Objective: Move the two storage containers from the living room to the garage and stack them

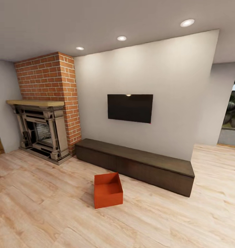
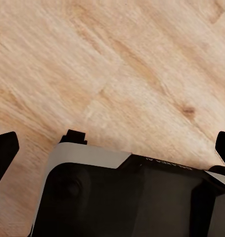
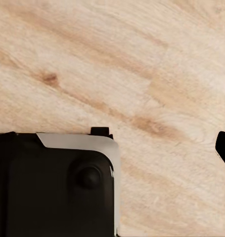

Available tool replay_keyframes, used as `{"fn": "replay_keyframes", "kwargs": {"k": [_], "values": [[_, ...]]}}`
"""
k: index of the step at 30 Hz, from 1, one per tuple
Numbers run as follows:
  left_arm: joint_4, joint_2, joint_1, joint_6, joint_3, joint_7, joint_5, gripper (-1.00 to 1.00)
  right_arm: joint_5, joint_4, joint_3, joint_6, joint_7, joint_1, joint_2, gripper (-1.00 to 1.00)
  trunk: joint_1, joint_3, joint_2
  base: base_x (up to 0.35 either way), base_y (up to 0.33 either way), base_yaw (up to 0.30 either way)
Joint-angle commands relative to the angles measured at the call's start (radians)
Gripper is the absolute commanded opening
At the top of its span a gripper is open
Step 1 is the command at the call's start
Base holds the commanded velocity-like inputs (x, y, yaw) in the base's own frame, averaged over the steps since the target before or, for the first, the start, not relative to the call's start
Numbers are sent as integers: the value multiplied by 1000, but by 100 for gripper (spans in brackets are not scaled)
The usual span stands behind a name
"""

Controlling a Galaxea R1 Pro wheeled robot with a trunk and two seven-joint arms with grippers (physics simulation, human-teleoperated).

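Note:
One orange-red storage container [image 1: 108, 190] stands open-topped on the light wood floor of the living room, just in front of the long dark cabinet [image 1: 141, 164]. The other container and the garage are out of view. My left gripper [image 2: 113, 148] hangs open over bare planks, its dark fingertips [image 2: 3, 154] at the picture's two edges and nothing between them. My right gripper [image 3: 114, 145] is also spread open over planks, with one fingertip [image 3: 224, 148] showing. The container lies well ahead of both grippers.
A red brick fireplace [image 1: 45, 103] stands at the back left. A black TV [image 1: 130, 107] hangs on the white wall above the cabinet. At the far right a glazed opening [image 1: 233, 113] shows plants. My dark base [image 2: 127, 197] sits under both wrists.

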Motion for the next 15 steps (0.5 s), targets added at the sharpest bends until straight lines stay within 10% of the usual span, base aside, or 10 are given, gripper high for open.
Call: {"fn": "replay_keyframes", "kwargs": {"k": [1, 15], "values": [[1, 0, -1, -1, 0, -2, 6, 100, -4, 3, 6, -6, 4, -2, 0, 100, 1, -2, -1, 325, 0, 7], [1, 0, -1, -1, 0, -2, 7, 100, 6, 3, 12, 0, 3, -2, 1, 100, 1, -2, -1, 325, 0, 20]]}}
